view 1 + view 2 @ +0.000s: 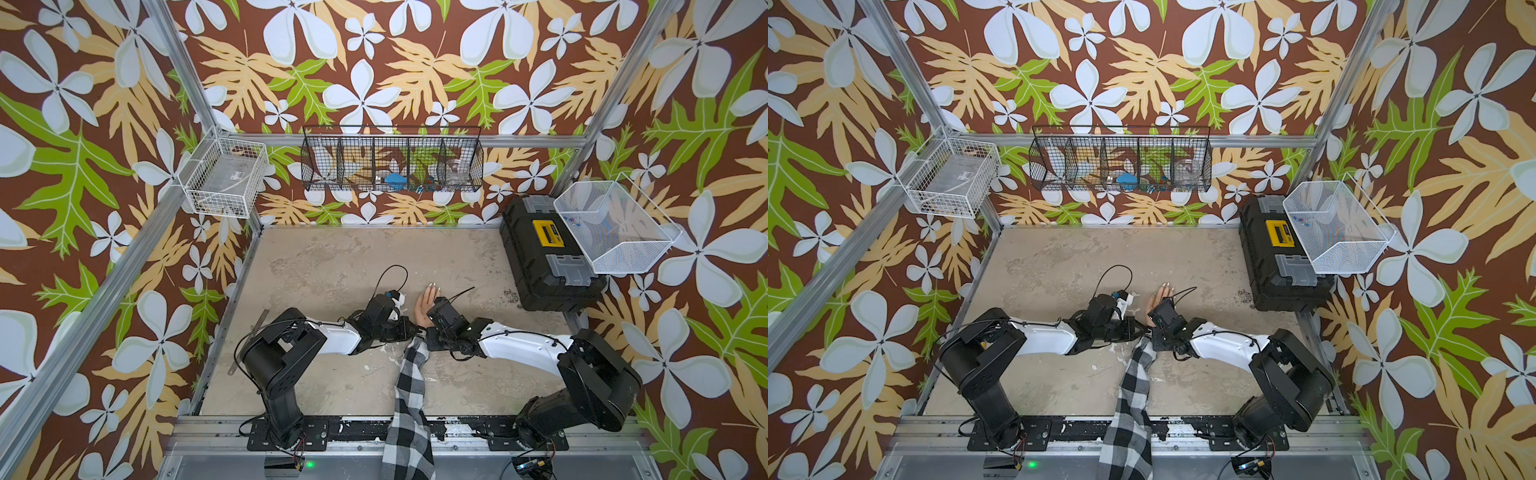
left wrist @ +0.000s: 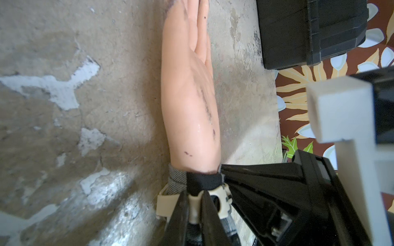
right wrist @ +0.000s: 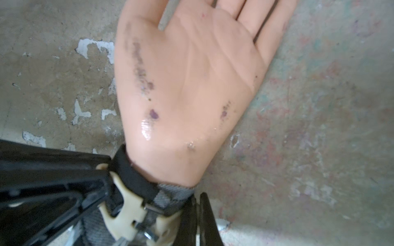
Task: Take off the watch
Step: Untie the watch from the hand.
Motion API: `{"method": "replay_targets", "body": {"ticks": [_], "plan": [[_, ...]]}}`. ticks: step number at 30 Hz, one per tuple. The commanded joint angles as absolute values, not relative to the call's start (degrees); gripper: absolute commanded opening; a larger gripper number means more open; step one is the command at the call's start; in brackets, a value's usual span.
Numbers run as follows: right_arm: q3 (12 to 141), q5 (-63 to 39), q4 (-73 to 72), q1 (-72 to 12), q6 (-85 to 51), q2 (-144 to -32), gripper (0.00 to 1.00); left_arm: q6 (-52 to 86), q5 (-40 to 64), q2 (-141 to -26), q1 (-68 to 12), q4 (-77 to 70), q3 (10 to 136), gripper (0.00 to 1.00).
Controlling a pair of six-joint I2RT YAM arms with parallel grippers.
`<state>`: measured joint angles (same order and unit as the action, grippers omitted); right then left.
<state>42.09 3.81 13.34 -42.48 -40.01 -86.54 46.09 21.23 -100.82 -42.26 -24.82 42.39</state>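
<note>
The watch (image 3: 124, 209) sits on the mannequin wrist (image 3: 170, 170), at the near middle of the surface (image 3: 298, 127). The left hand (image 2: 194, 194) pinches its strap (image 2: 194, 205), which is probably soft and light; the right hand (image 3: 198, 199) is pressed together just beside it.

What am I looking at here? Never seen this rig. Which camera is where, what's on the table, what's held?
Two robot arms are mounted at the near edge of a table, each ending in a two-finger gripper. The two wide pictures come from one overhead stereo camera; the close-ups come from a camera on each wrist. On the table lie a mannequin hand, palm up, in a checked sleeve, and a black toolbox. A watch with a cream strap sits around the wrist, over the sleeve. The left gripper is shut on the strap. The right gripper is shut beside it; whether it pinches the strap is unclear.
</note>
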Motion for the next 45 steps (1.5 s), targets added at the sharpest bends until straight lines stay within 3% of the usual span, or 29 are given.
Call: {"method": "replay_targets", "body": {"ticks": [1,9,15,45], "plan": [[41.15,0.17,17.40,-42.53,-39.95,-85.49,0.00,44.30,17.89,-100.55,-42.28,-16.17,42.44,0.19],[38.60,-4.61,10.49,-41.19,-42.26,-81.05,0.00,41.01,15.05,-95.85,-42.28,-10.46,44.97,0.44],[34.39,-9.94,3.91,-38.46,-44.97,-78.58,0.00,39.42,15.44,-94.46,-42.32,-8.64,46.60,0.54],[31.75,-12.22,-1.76,-36.91,-44.94,-77.64,0.00,32.21,7.43,-97.45,-49.43,2.28,55.28,0.53]]}}
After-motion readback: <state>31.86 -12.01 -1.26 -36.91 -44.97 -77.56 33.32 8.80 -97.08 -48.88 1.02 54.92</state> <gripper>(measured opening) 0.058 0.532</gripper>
